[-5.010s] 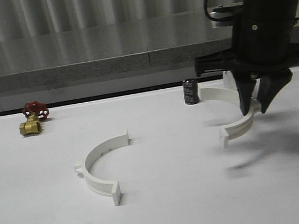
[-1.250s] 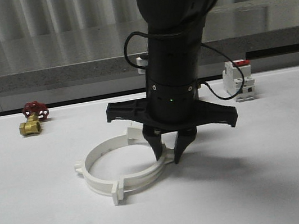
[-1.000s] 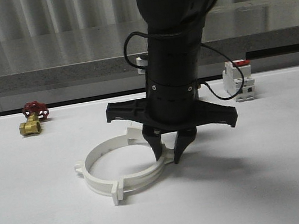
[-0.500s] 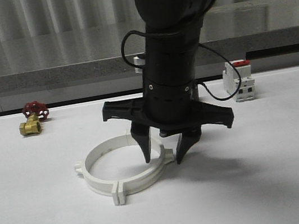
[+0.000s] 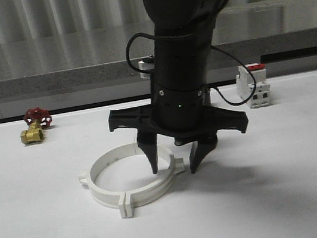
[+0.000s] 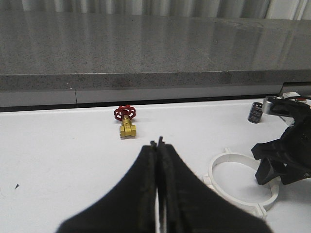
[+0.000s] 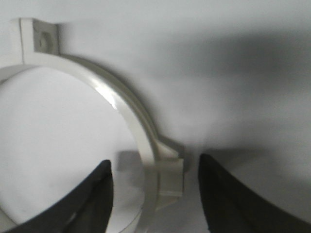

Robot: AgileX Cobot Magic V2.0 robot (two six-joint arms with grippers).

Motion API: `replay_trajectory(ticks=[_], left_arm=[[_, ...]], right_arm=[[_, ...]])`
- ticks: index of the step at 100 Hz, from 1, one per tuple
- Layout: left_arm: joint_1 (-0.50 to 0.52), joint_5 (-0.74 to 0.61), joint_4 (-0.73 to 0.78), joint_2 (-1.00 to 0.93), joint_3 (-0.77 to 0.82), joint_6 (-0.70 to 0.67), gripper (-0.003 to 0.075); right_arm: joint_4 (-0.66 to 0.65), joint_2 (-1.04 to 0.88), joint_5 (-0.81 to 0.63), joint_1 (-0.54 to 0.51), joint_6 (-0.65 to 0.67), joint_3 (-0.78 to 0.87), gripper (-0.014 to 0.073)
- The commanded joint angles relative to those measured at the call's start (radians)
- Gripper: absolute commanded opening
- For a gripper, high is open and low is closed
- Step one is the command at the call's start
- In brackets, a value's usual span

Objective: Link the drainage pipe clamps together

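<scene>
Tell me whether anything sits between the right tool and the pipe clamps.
Nothing visible does. The right tool stands open directly over the joined drainage pipe clamps, one finger inside the ring and one outside its right flange tab. The valve and breaker lie well aside.

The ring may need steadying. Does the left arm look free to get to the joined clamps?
Probably yes: the left hand is shut, with bare table before it, but the right hand straddles the joined clamps on the far side.
</scene>
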Motion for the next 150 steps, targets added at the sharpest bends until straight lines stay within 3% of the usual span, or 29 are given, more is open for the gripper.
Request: replay_trajectory(ticks=[1,11,50,83,126,150], left_arm=[[0.002,-0.077,-0.009,0.011,-0.027,0.001,-0.0020],[0.002,-0.077,-0.009,0.011,-0.027,0.001,-0.0020],[0.002,-0.077,-0.009,0.011,-0.027,0.001,-0.0020],[0.002,-0.077,-0.009,0.011,-0.027,0.001,-0.0020],[0.002,-0.077,-0.009,0.011,-0.027,0.001,-0.0020],[0.002,-0.077,-0.009,0.011,-0.027,0.001,-0.0020]], right_arm=[[-0.005,-0.063,-0.001,0.000,-0.032,-0.019,0.0535],[-0.006,-0.070,0.009,0.000,-0.034,-0.020,0.0608],[-0.124,-0.211,-0.032,-0.008,-0.048,-0.028,0.0608],[-0.155,-0.443,0.028,-0.114,-0.216,0.001,0.0607],[-0.246,-0.869,0.043,-0.347,-0.322,0.326,0.0607],[-0.304,-1.154,0.084,-0.378,-0.322,0.517,0.0589]])
